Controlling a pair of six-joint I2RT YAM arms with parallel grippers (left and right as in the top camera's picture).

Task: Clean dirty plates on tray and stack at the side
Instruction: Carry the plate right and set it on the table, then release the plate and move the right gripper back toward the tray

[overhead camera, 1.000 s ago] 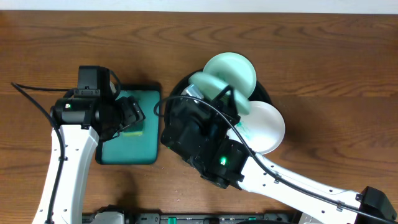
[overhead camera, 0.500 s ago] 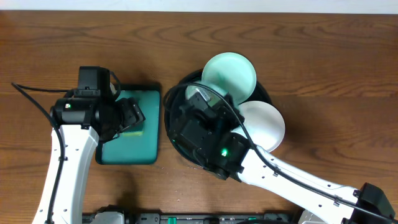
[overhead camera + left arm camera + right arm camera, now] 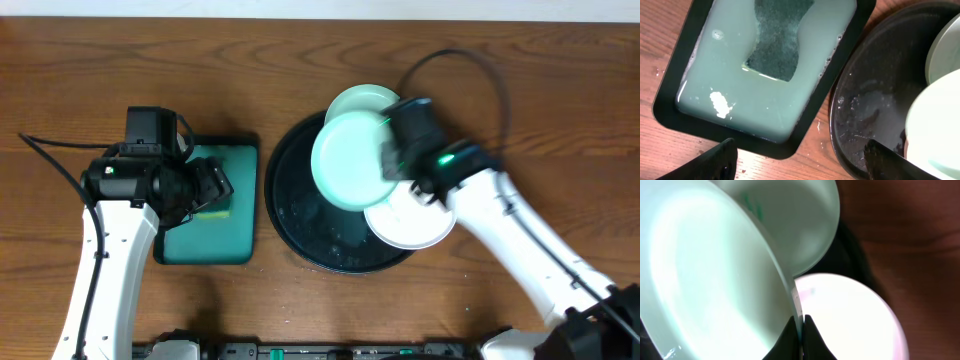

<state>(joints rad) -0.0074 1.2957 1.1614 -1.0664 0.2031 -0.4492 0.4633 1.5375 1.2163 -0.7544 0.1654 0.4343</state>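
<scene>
Jaws of R gripper point(image 3: 800, 335) pinch mint plate point(image 3: 348, 160) over tray point(image 3: 298, 222); L gripper point(image 3: 800, 165) jaws wide (over teal tray point(image 3: 205, 242)).

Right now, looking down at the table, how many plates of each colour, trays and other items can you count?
Mint plates: 2, the held mint plate and the rear mint plate
White plate: 1
Round black tray: 1
Rectangular teal tray: 1
Sponge: 1
Total: 6
</scene>
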